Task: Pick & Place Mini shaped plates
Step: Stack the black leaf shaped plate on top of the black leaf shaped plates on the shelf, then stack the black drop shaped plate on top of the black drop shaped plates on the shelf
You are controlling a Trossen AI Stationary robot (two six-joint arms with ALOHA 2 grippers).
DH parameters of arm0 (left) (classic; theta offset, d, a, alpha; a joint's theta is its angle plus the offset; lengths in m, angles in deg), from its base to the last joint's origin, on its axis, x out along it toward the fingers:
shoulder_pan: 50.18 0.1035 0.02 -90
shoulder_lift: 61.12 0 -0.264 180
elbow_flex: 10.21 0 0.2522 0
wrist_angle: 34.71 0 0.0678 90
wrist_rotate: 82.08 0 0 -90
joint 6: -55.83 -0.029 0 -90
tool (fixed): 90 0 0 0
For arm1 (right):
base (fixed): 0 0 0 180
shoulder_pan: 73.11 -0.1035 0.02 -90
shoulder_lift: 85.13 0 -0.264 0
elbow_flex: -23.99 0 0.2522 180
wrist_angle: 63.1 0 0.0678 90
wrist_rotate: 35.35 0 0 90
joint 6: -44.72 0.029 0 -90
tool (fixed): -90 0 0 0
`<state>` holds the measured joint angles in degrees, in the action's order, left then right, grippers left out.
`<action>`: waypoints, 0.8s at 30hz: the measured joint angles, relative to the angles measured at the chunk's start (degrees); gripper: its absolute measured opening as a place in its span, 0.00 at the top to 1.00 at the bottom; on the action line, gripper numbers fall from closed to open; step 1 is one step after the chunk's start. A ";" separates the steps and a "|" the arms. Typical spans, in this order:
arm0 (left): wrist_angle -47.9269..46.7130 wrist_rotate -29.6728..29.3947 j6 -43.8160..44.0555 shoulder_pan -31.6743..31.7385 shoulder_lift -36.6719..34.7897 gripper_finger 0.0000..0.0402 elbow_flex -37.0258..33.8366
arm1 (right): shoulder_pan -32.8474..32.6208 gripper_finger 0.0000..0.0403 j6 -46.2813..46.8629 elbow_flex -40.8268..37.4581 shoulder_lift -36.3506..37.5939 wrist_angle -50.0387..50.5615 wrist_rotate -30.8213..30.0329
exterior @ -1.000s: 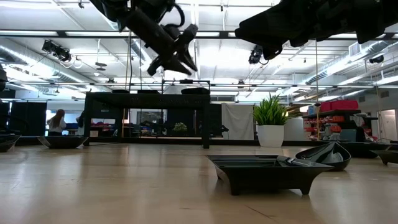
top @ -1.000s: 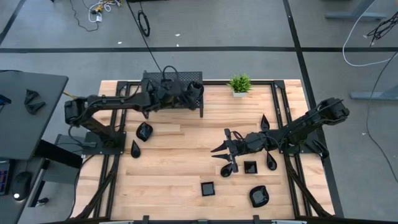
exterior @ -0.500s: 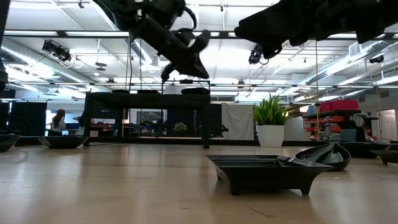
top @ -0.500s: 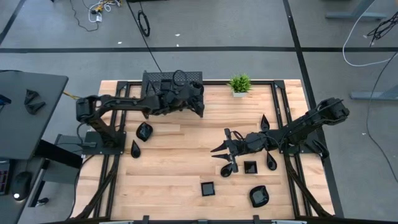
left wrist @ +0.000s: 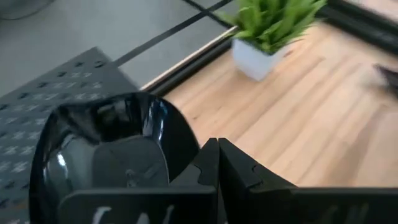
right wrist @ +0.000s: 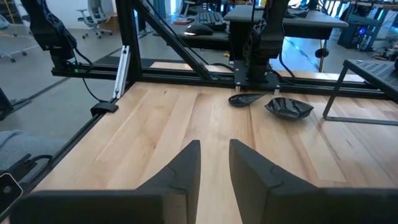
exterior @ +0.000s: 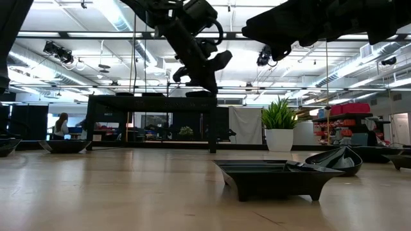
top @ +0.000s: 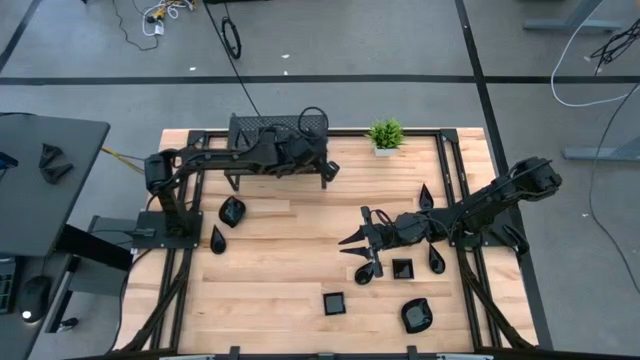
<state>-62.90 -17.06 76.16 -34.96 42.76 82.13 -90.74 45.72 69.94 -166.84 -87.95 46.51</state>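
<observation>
**At the rack's corner: one plate delivered, most still on the table**

Just behind the left gripper (left wrist: 217,163), whose fingers are pressed together and hold nothing, a rounded glossy plate (left wrist: 112,155) rests on the perforated black rack (top: 262,128). That gripper hangs above the rack's end nearest the potted plant (top: 385,134), which stands ahead of its fingertips and a little to one side. From the pictures I judge this plate as already placed; whether more plates lie on the rack cannot be told from above, since the arm covers much of it.

Out in front of the right gripper (top: 358,241), whose fingers stand apart with bare wood between them, nothing is pinched. It hovers over the middle of the table (top: 290,270). Close beside and behind it lie several plates not yet moved: a teardrop plate (top: 366,273) just by its fingertips, a square plate (top: 402,268) next to that, another square plate (top: 333,302) farther off, and a rounded blob plate (top: 417,316) near the table's edge. Far ahead of those open fingers, across the table by the left arm's base, a blob plate (top: 232,211) and a small teardrop (top: 217,240) also wait.

So the job looks early: at least one plate on the rack, a good half-dozen visibly left on the wood.
</observation>
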 joint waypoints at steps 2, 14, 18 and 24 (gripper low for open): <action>-0.93 -1.28 0.02 0.00 0.00 0.99 0.03 | 0.01 0.79 0.08 0.00 0.00 0.00 0.00; -5.23 -5.77 1.55 0.00 -0.25 0.99 0.03 | 0.02 0.79 0.80 0.00 0.00 0.04 0.00; -5.28 -6.79 1.79 -0.04 -0.79 0.98 0.03 | 0.01 0.79 0.97 0.00 0.00 0.07 0.00; -5.09 -6.95 1.68 -1.25 -3.64 0.99 0.03 | 0.00 0.79 0.99 0.00 0.00 0.09 0.00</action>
<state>-67.99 -24.01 77.85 -36.20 39.11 82.16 -90.74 46.72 69.94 -166.84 -87.86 46.51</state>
